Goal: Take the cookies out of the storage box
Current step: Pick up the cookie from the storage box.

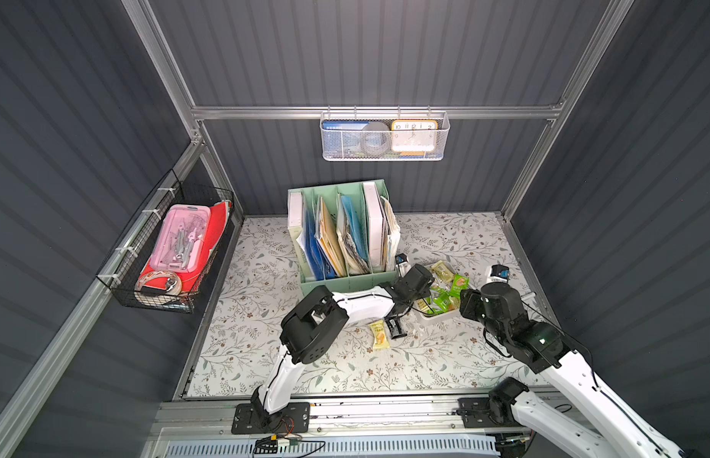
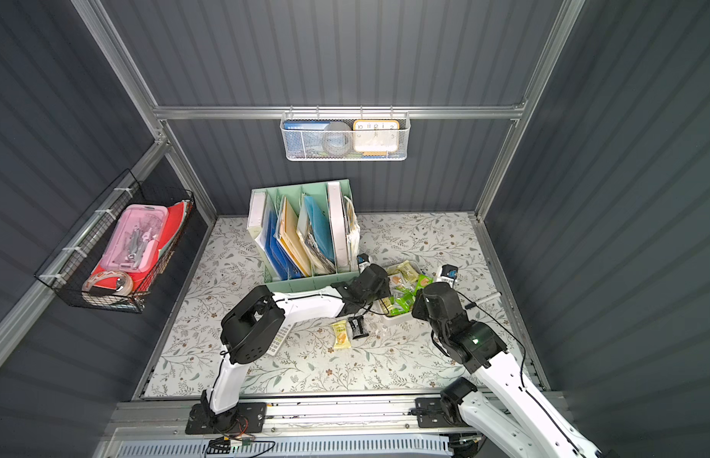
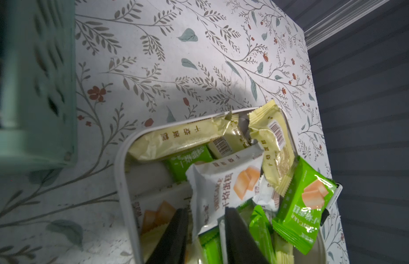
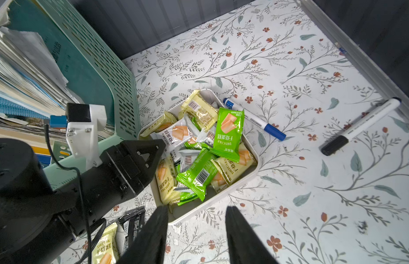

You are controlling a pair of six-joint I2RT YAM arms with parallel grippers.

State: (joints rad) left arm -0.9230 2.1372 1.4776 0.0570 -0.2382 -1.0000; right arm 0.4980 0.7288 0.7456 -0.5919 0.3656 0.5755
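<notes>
The storage box (image 4: 221, 198), a shallow white tray, sits right of the organiser in both top views (image 1: 436, 319) (image 2: 397, 317). It holds several yellow, green and white cookies (image 4: 199, 160) (image 1: 444, 297). My left gripper (image 3: 207, 209) reaches into the box, its jaws partly open over a white cookie packet (image 3: 221, 182). My right gripper (image 4: 196, 206) hovers open over the box's near corner, holding nothing. On the table in front of the box lie a yellow cookie packet (image 1: 379, 335) and a black one (image 1: 395, 328).
The mint green file organiser (image 1: 345, 277) stands close behind the left arm. A blue marker (image 4: 253, 118) lies against the box's right side and a black marker (image 4: 359, 125) near the right wall. A white calculator (image 2: 280, 339) peeks out under the left arm.
</notes>
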